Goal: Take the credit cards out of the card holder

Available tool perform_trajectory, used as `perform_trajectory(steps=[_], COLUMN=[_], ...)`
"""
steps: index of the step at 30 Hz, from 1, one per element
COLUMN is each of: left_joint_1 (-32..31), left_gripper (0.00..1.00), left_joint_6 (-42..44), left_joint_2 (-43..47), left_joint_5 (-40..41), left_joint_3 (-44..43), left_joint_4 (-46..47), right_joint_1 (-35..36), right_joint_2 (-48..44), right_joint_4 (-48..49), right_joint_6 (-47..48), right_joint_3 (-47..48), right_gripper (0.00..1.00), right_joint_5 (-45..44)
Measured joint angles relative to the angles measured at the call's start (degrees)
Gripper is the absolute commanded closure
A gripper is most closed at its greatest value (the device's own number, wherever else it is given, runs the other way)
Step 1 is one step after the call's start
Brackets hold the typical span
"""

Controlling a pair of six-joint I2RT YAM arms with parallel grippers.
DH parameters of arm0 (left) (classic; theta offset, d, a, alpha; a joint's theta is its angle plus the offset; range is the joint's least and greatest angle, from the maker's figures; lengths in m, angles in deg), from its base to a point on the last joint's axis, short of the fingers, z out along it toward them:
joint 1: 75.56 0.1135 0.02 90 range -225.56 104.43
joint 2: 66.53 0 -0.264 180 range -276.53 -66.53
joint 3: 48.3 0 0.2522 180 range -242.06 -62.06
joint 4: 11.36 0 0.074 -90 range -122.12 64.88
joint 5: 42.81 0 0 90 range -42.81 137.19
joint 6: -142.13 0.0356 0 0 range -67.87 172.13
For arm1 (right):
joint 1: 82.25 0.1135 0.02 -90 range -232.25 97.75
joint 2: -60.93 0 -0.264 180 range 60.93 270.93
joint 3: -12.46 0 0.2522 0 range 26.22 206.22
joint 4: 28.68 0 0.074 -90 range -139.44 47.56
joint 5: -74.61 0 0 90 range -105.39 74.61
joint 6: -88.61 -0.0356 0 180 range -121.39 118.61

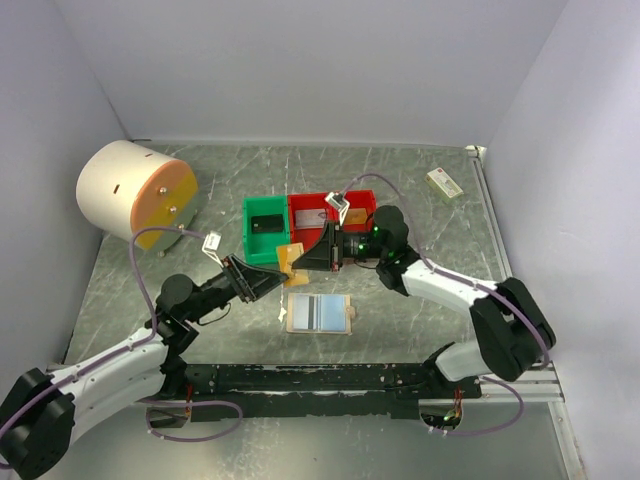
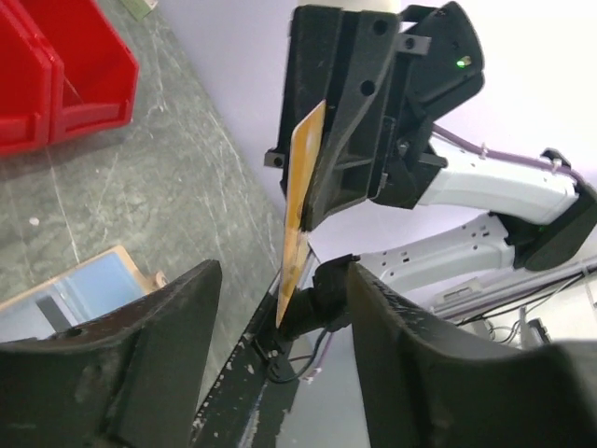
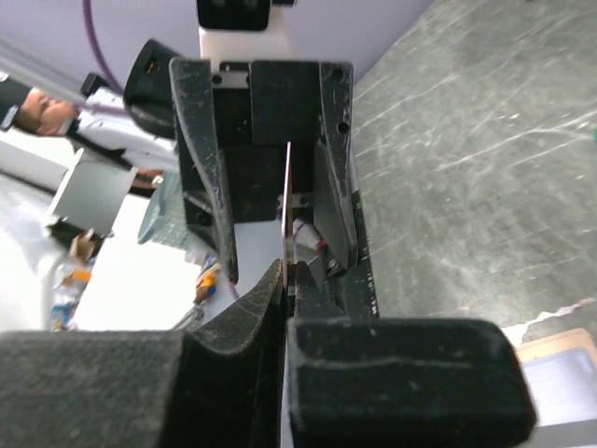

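A gold credit card (image 1: 290, 258) hangs in the air above the table, between my two grippers. My right gripper (image 1: 308, 256) is shut on its edge; in the right wrist view the card (image 3: 286, 201) shows edge-on, pinched between the pads (image 3: 289, 280). My left gripper (image 1: 270, 276) stands open around the card's other end (image 2: 300, 205), its fingers (image 2: 140, 355) apart from it on both sides. The card holder (image 1: 318, 313) lies open and flat on the table in front of the arms, pale blue pockets up. A dark card (image 1: 266, 223) lies in the green bin.
A green bin (image 1: 250, 240) and a red bin (image 1: 362, 203) stand side by side behind the grippers. A white cylinder with an orange face (image 1: 135, 190) lies at the back left. A small white-and-green box (image 1: 444, 183) sits at the back right.
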State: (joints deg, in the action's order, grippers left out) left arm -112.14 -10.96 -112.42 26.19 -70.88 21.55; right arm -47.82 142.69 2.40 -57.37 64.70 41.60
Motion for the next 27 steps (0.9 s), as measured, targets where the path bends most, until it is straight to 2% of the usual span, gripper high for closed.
perform_trajectory(steps=[5,9,15,21,27], left_joint_1=[0.0,0.0,0.0,0.0,0.0], left_gripper=[0.1,0.04,0.02,0.02,0.02], left_joint_6=[1.57,3.15,4.28,4.48,4.63], left_joint_2=[2.47,4.2,4.04,2.01,0.15], left_joint_5=[2.95,6.99,11.15,11.8,11.74], left_joint_3=[-1.33,-4.87,-7.39,-7.41,-7.41], left_joint_4=[-9.18,-19.61,-28.7,-31.45,-31.52], right_joint_1=[-0.15,-0.35,-0.46,-0.55,-0.63], right_joint_2=[-5.2,-10.34,-12.2,-9.53,-5.33], right_joint_4=[-16.87,-28.28,-40.11,-43.78,-37.7], right_joint_6=[13.7,24.96,37.64,48.24,62.14], right_joint_3=[4.09,6.27,8.17,8.44,7.5], right_gripper=[1.0,1.0,1.0,1.0,1.0], right_joint_5=[-9.38,-24.3,-50.82,-68.46,-74.66])
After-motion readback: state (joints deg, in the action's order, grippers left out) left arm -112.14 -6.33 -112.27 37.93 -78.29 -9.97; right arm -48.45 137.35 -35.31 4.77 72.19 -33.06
